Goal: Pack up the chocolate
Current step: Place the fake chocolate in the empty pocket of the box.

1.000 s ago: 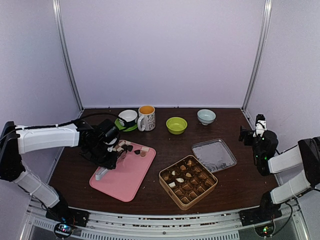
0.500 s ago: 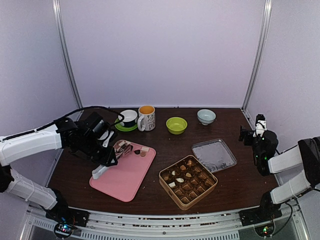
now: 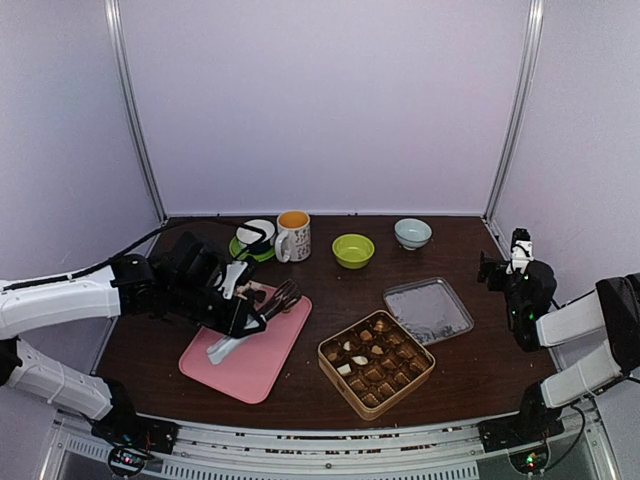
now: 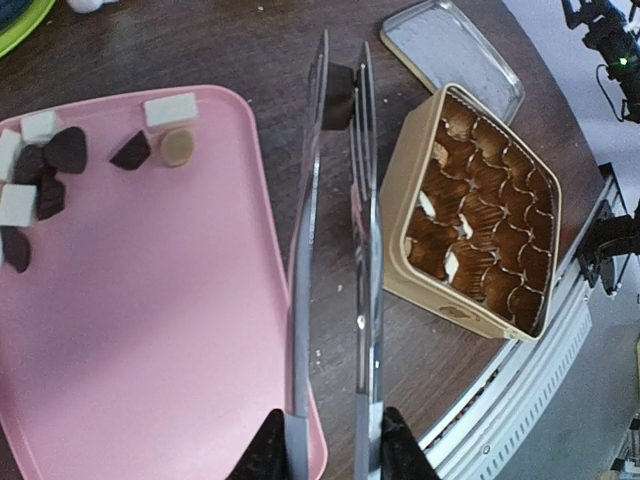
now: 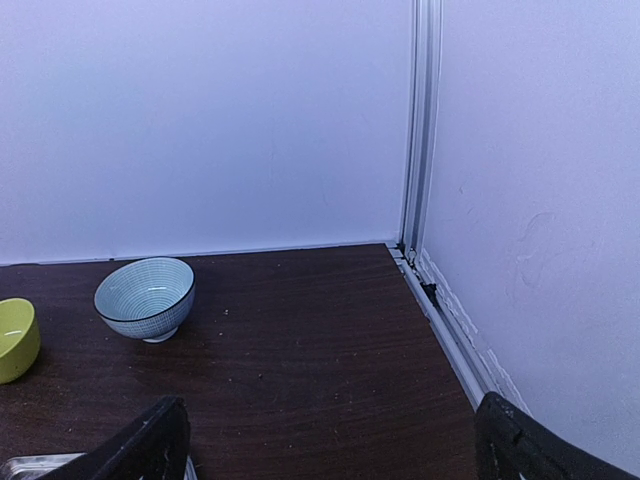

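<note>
Now: left end effector (image 4: pixel 330 452) clamped on tongs (image 4: pixel 300 250) pinching dark chocolate (image 4: pixel 339 96); box (image 4: pixel 398 215) lies just right of tips, left arm nearer.

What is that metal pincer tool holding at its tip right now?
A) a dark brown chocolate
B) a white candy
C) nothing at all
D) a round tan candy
A: in the left wrist view, a dark brown chocolate sits pinched between the tips of the tongs, which the left claw grips at the handle end.
</note>
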Robot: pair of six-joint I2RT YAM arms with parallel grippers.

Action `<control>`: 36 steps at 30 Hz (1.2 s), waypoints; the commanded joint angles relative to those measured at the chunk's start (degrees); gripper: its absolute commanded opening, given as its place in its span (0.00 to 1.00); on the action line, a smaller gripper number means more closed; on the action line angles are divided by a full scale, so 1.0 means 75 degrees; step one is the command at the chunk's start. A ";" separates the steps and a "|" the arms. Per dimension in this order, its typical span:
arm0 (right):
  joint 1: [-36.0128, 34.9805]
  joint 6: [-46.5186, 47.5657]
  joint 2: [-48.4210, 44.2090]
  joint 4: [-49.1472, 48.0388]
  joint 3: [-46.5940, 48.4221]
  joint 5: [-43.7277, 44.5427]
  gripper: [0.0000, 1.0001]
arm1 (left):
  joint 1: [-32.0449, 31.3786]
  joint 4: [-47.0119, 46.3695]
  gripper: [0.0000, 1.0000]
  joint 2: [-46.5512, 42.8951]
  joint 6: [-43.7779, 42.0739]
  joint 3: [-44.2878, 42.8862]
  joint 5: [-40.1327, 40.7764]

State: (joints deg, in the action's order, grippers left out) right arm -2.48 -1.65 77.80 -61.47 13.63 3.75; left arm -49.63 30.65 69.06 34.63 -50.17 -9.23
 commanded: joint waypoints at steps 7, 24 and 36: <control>0.0014 0.0044 0.0010 -0.0101 0.0114 -0.0043 1.00 | -0.0646 -0.1833 0.26 0.1654 -0.0397 -0.1049 -0.0746; 0.0014 0.0043 0.0010 -0.0100 0.0111 -0.0043 1.00 | -0.1697 -0.0783 0.26 0.4431 -0.1365 -0.3348 -0.1129; 0.0014 0.0044 0.0011 -0.0101 0.0108 -0.0043 1.00 | -0.1727 -0.0866 0.29 0.4945 -0.1374 -0.3646 -0.1264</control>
State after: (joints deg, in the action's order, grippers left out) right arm -2.50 -1.63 77.80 -61.47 13.63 3.64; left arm -62.57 25.78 105.89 25.54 -75.35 -17.39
